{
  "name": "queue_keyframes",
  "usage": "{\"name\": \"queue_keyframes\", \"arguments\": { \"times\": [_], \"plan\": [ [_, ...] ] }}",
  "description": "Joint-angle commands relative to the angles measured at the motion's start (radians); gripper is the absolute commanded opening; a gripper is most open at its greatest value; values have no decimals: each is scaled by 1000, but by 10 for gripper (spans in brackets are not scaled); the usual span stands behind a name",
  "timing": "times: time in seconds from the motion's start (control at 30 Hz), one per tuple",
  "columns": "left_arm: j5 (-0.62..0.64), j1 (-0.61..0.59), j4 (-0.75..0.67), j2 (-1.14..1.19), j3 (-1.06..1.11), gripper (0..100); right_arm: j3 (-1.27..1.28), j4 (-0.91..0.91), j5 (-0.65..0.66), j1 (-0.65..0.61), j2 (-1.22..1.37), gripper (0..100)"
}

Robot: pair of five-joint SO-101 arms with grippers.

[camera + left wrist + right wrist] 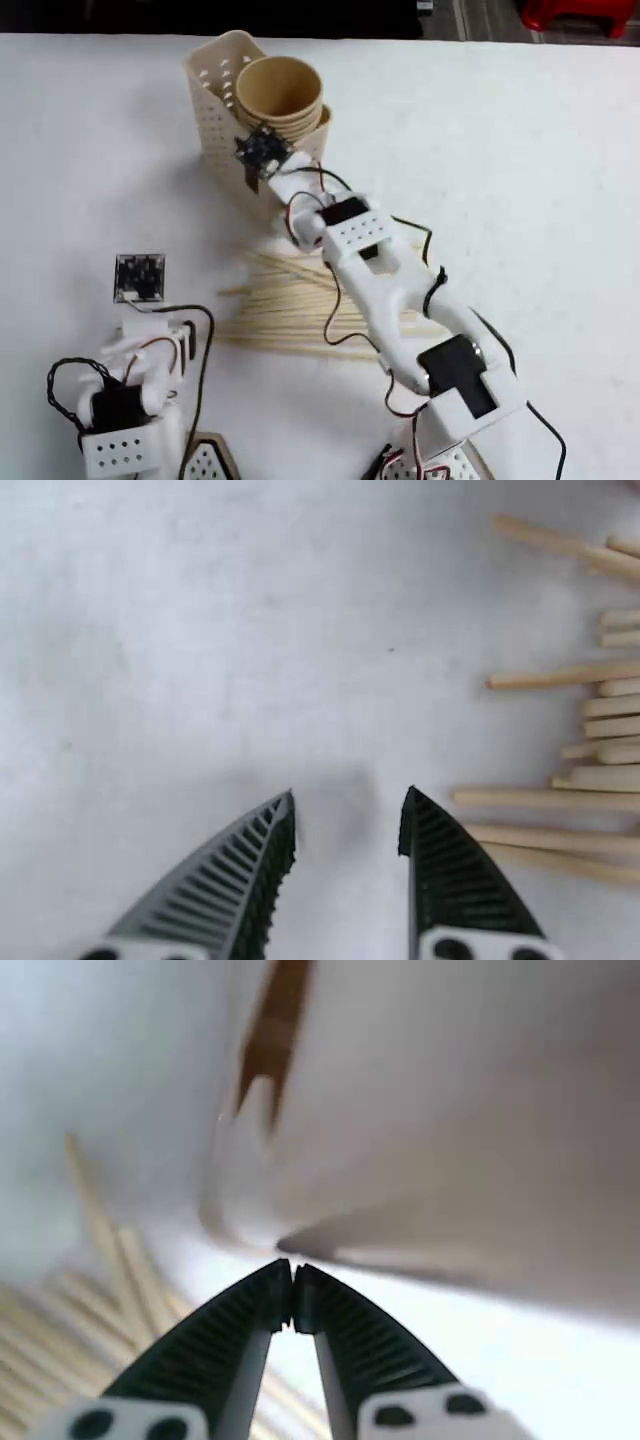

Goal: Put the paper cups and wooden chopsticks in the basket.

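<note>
Locating the wooden chopsticks [290,310] relative to both grippers.
Stacked paper cups [280,90] sit in the basket [215,95]; the chopsticks lie loose on the table [520,150], long axes running 9-to-3, at 3 o'clock from the nearer left gripper [348,815], jaws parted and empty. The right gripper [292,1295], closed on nothing, is beside the basket at 12 o'clock.

Paper cups [280,95] apparently nest in basket [213,110]; chopsticks [272,320] on table [530,150].

Left fingers [240,890] apart, right fingers [225,1345] together.
</note>
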Motion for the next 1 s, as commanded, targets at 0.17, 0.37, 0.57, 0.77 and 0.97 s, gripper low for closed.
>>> {"name": "queue_keyframes", "arguments": {
  "times": [0.17,0.37,0.57,0.77,0.97],
  "plan": [
    [12,15,8,-10,-5,181,-32,170,0,-157,-133,19],
    [12,15,8,-10,-5,181,-32,44,0,-208,-124,19],
    [12,15,8,-10,-5,181,-38,-213,8,-186,48,19],
    [12,15,8,-10,-5,181,-38,-226,11,-130,128,19],
    [12,15,8,-10,-5,181,-37,-176,144,-35,117,19]
  ]
}}
